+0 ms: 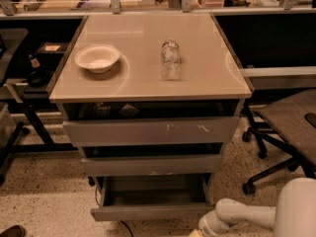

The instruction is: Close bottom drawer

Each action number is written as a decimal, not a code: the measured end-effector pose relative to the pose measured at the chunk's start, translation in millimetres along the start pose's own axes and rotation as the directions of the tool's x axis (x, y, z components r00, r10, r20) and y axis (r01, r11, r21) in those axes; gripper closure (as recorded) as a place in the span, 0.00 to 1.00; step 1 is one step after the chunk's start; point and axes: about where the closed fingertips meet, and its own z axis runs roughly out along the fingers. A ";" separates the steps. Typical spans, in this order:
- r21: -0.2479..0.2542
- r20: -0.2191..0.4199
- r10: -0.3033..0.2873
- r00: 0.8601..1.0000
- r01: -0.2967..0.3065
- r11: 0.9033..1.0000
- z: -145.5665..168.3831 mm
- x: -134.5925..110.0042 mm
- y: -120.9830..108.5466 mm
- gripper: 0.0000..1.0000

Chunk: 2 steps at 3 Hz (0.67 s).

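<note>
The bottom drawer (148,212) is the lowest of the cabinet's three and has a plain grey front. It stands partly pulled out, and its empty inside (155,191) shows. My white arm (247,215) reaches in from the lower right. My gripper (200,231) is at the bottom edge of the camera view, just below the right end of the drawer's front, and is mostly cut off by the frame.
Above it are the middle drawer (150,165) and the top drawer with white scratches (150,131). A white bowl (97,58) and a lying plastic bottle (171,59) rest on the cabinet top. An office chair (289,127) stands at the right. Desk legs (34,122) stand at the left.
</note>
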 end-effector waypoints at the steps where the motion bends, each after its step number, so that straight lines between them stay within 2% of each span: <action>1: 0.000 0.000 0.000 1.000 0.000 1.000 0.0 0.0 0.0 0.42; 2: 0.000 0.000 0.000 1.000 0.000 1.000 0.0 0.0 0.0 0.65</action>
